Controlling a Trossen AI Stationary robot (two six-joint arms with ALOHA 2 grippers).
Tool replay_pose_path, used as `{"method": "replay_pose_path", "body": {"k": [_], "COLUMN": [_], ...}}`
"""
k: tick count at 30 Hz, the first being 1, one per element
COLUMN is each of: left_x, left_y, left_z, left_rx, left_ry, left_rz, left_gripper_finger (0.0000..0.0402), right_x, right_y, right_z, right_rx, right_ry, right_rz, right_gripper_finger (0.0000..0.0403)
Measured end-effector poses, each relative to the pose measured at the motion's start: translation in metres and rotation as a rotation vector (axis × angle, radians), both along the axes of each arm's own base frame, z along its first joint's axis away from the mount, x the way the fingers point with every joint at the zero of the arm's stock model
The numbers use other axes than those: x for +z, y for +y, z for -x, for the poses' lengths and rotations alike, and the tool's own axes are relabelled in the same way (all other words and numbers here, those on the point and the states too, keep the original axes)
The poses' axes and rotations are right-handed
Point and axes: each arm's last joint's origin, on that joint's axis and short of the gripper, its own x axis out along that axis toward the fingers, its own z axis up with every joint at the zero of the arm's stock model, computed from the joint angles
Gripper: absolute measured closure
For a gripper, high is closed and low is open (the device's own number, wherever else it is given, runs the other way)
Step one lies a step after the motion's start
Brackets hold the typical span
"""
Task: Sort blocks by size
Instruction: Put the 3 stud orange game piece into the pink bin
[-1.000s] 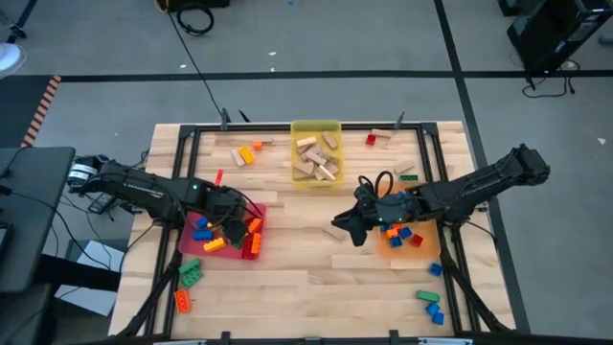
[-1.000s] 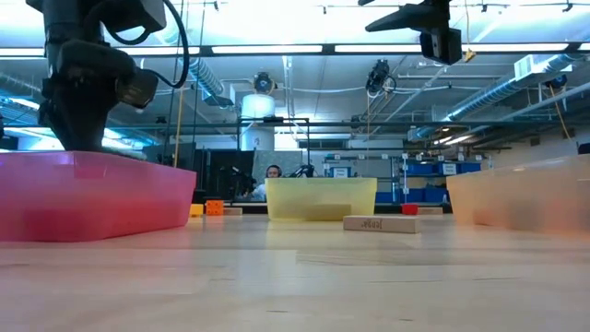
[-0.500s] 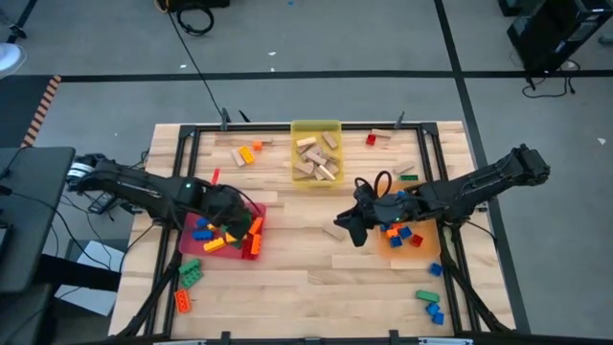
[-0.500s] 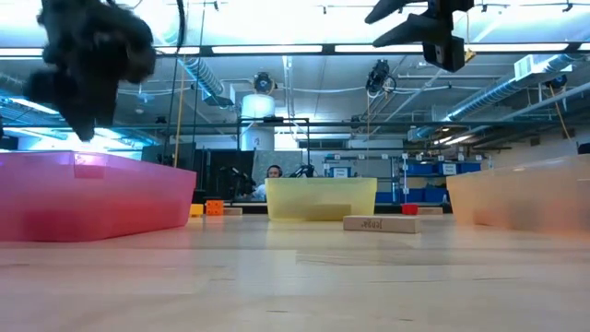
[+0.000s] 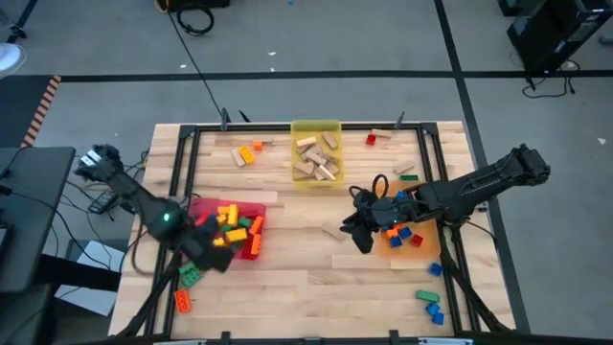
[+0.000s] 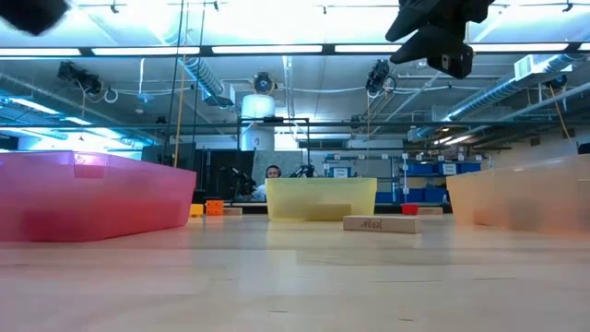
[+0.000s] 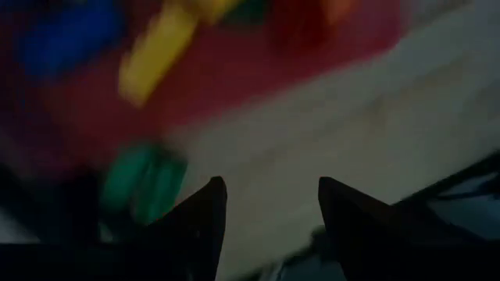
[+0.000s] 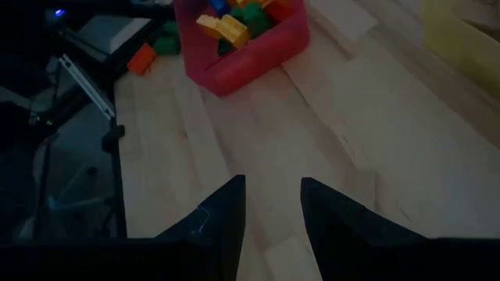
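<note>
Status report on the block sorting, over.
Left gripper open, empty, near front edge of red plastic tray. Right gripper open, empty, over bare wooden table. Green studded bricks loose.

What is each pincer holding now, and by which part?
Nothing. The left pincer and the right pincer are open, with only bare table showing between the fingers.

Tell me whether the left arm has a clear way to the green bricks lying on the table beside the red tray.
Probably yes. The left gripper hovers at the red tray's near edge, fingers apart and empty, with the green bricks just beside it and nothing lying between.
</note>
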Motion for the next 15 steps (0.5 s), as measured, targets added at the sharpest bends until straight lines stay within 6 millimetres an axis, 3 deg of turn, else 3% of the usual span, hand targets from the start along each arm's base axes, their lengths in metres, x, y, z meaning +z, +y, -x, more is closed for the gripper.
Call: {"method": "replay_pose_path", "body": {"k": [8, 15], "left_x": [-0.027, -0.054], "left_y": [-0.046, -0.077], "left_z": [0.002, -0.007], "left_rx": [0.197, 0.196], "left_ry": [0.183, 0.349], "left_rz": [0.058, 0.150], "left_gripper_finger": [0.0191, 0.0191], "right_x": [0.000, 0.001], "right_y": [0.000, 0.000], "right_z": [0.000, -0.001], "right_rx": [0.031, 0.045], "right_ry": [-0.003, -0.012], "right_rz": [0.039, 0.057], "right_gripper_finger": [0.0264, 0.0264]}}
